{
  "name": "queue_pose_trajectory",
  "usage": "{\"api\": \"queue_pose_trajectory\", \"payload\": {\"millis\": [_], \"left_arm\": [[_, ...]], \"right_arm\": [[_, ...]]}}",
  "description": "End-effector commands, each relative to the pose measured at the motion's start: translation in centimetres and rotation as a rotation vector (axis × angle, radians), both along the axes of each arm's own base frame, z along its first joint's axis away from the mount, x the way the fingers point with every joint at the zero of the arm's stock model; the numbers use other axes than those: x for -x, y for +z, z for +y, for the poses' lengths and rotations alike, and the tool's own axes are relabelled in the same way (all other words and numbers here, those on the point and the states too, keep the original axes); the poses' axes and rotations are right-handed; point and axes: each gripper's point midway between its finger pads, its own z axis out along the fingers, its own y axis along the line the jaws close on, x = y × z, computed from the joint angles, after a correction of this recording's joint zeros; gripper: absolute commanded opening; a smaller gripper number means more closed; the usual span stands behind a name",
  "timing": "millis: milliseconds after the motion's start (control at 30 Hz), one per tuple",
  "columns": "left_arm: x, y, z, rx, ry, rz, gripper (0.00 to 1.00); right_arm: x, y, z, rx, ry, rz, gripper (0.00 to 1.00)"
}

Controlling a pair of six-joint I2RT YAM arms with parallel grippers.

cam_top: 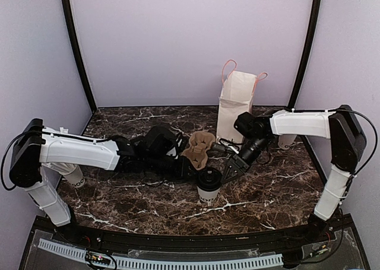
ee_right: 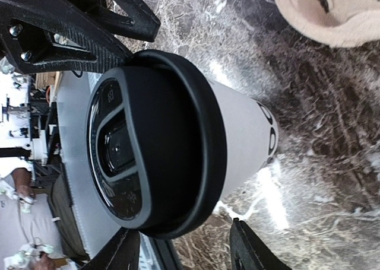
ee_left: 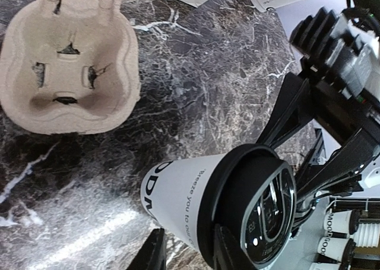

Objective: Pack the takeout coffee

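Right tool (cam_top: pixel 225 170) is about half open. In the left wrist view its two black fingers (ee_left: pixel 288 113) reach in on the same side of the coffee cup's black lid (ee_left: pixel 255 213), and I cannot tell whether they touch its rim. The coffee cup (cam_top: pixel 209 184) stands upright on the dark marble bench (cam_top: pixel 267 193), just in front of the brown cup tray (cam_top: pixel 199 148) on the side nearer the arm bases. It is apart from the tray, and none of the tray's pockets that show holds anything. Black lettering (ee_left: pixel 155 190) runs around the cup's white wall near its base. The left tool (ee_left: pixel 187 246) comes at the cup from the opposite side, in front of the tray and to its left. Its fingers sit close together near one edge of the lid. The wrist view crops them at the bottom edge, so I cannot tell whether they are pinching the cup or only near it. A white paper bag (cam_top: pixel 233 107) with pink handles stands upright just behind the tray and a little to its right. One plain white cup (cam_top: pixel 74 176) sits well to the left of the tray, under the left arm. Another white cup (cam_top: pixel 287 141) stands well to the tray's right, partly hidden by the right arm.
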Motion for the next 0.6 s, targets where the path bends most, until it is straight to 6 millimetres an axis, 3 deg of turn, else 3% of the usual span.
{"api": "queue_pose_trajectory", "payload": {"millis": [0, 167, 367, 433, 567], "left_arm": [[-0.5, 1.5, 1.7, -0.081, 0.002, -0.088, 0.3], [-1.2, 4.7, 0.7, -0.032, -0.011, -0.151, 0.35], [-1.2, 6.6, 0.9, 0.0, -0.03, -0.218, 0.47], [-0.9, 7.1, 1.0, -0.013, -0.069, -0.259, 0.53], [-0.5, 7.7, 0.9, -0.141, -0.145, -0.365, 0.67]], "right_arm": [[-2.1, 1.0, 0.0, -0.022, 0.042, -0.166, 0.54], [-2.0, 3.9, 0.3, -0.081, 0.071, -0.221, 0.55], [-2.0, 6.4, -0.1, -0.106, 0.09, -0.307, 0.57], [-2.3, 8.5, -0.1, -0.133, 0.082, -0.342, 0.59], [-3.6, 15.5, -0.7, -0.191, 0.065, -0.519, 0.64]]}}
